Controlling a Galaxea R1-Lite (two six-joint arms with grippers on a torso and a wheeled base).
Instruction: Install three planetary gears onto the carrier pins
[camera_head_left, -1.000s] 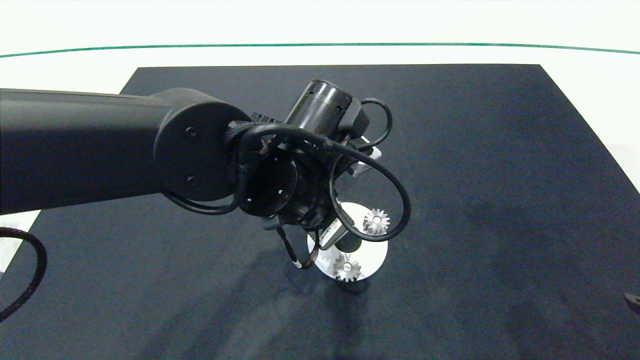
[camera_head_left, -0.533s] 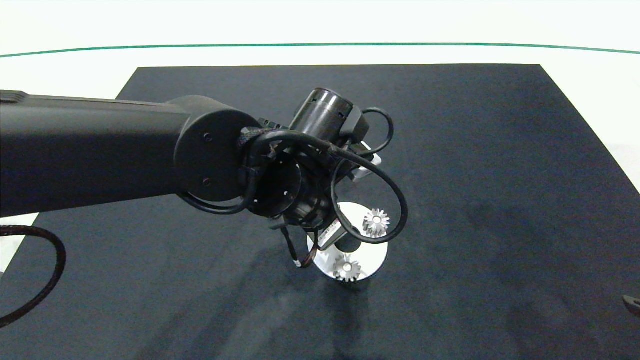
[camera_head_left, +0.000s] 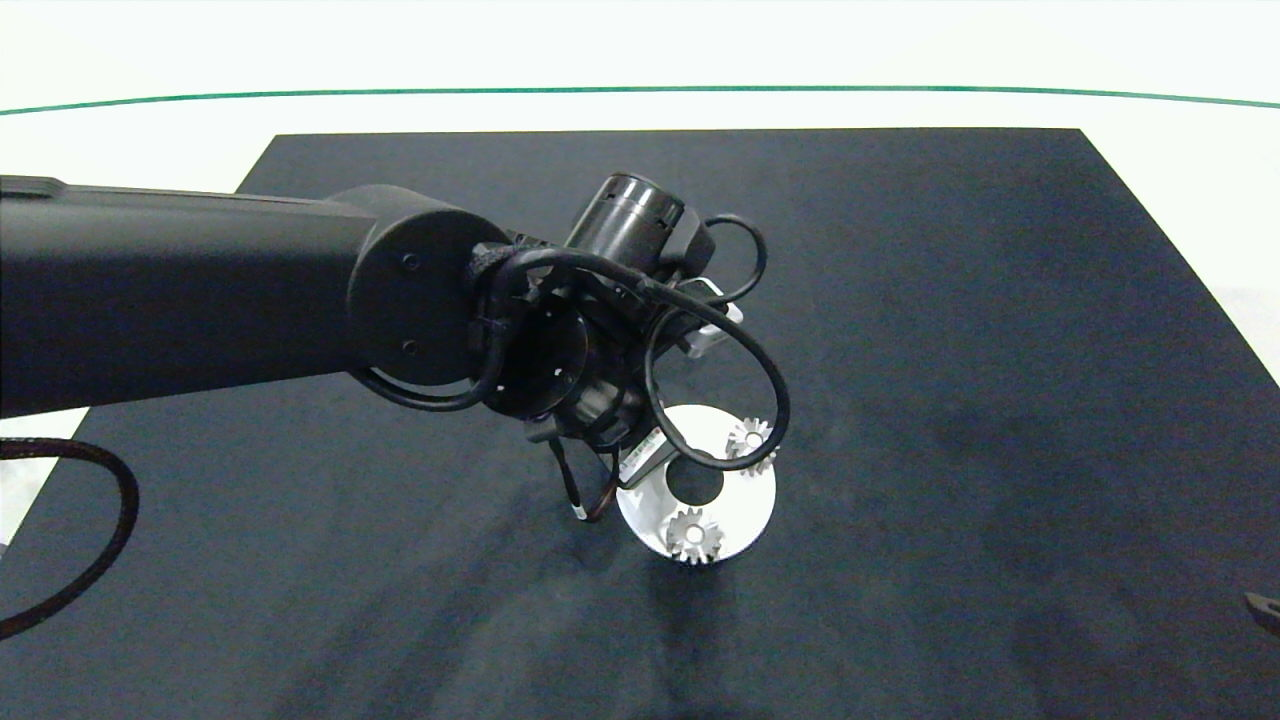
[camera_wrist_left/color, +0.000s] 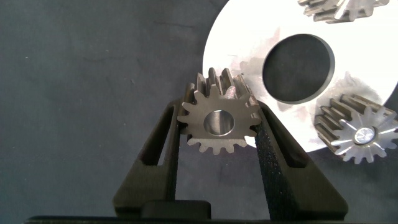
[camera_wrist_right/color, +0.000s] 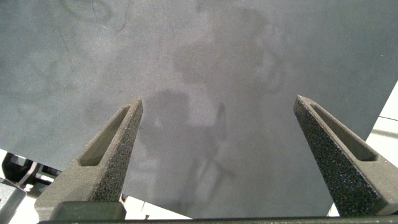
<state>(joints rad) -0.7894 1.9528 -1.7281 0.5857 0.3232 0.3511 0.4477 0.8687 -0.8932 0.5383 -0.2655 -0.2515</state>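
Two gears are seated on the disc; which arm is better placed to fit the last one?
Left: its tool already grips the third gear at the white disc edge. The right tool is open, away from it.

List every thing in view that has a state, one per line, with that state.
Left gripper: shut on the third gear, at the disc's edge.
Third gear: held, not yet on a pin.
Two gears: seated on the white disc.
Right gripper: open, empty, over the dark mat.
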